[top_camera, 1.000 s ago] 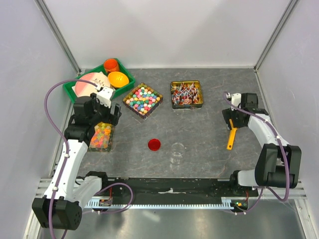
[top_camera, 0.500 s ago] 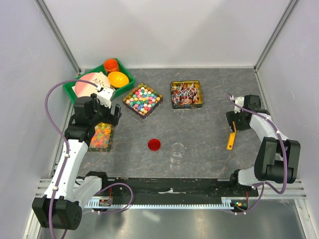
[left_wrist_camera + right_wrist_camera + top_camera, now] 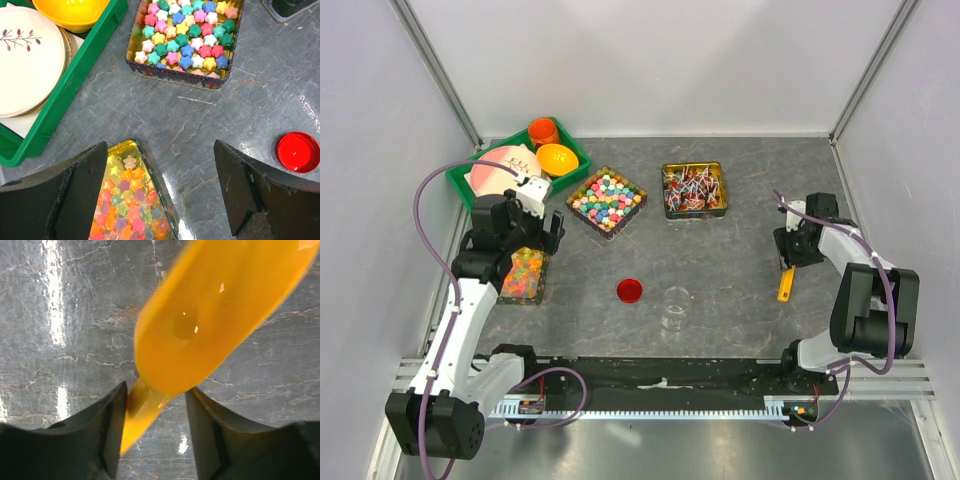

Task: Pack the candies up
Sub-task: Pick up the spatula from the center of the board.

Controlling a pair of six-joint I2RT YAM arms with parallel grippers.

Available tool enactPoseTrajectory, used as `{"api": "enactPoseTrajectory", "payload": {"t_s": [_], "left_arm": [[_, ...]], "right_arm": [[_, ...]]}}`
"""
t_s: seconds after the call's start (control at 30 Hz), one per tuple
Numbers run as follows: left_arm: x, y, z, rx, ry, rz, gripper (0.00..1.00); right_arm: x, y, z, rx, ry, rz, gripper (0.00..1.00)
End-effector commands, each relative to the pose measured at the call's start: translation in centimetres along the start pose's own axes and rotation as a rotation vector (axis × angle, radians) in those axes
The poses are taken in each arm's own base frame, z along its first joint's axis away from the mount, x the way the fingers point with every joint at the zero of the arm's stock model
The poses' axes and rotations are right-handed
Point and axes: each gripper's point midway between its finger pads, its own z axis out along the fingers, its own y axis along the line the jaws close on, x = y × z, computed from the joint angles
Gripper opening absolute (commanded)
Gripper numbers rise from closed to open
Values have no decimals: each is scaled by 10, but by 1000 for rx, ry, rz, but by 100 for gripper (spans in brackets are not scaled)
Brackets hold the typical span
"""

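The candies [image 3: 185, 35] fill a square tin just beside the green tray [image 3: 80, 65], with a red lid [image 3: 298, 151] lying nearer. The left gripper [image 3: 160, 144] hangs wide open above the gummy tin [image 3: 120, 148]. The right gripper [image 3: 157, 387] is closing around the yellow scoop's handle.

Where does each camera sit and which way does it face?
Top external: above and behind, looking down on the table; left arm and right arm show.
Left wrist: looks down between its open fingers at the gummies.
Right wrist: close over the table, fingers flanking the yellow scoop.
Shared: top and left wrist both show the candies, red lid.
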Motion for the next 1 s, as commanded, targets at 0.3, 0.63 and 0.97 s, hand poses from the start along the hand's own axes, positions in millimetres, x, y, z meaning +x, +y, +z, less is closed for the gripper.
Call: {"api": "enactPoseTrajectory", "payload": {"t_s": [0.3, 0.63, 0.97], "left_arm": [[-8, -1, 2, 13, -28, 23, 93], [-13, 1, 2, 10, -32, 26, 93], [-28, 1, -7, 18, -57, 55, 93]], "right_arm": [[-21, 8, 2, 25, -18, -56, 29], [-47, 18, -15, 87, -95, -152, 15], [-62, 45, -35, 50, -164, -251, 7]]}}
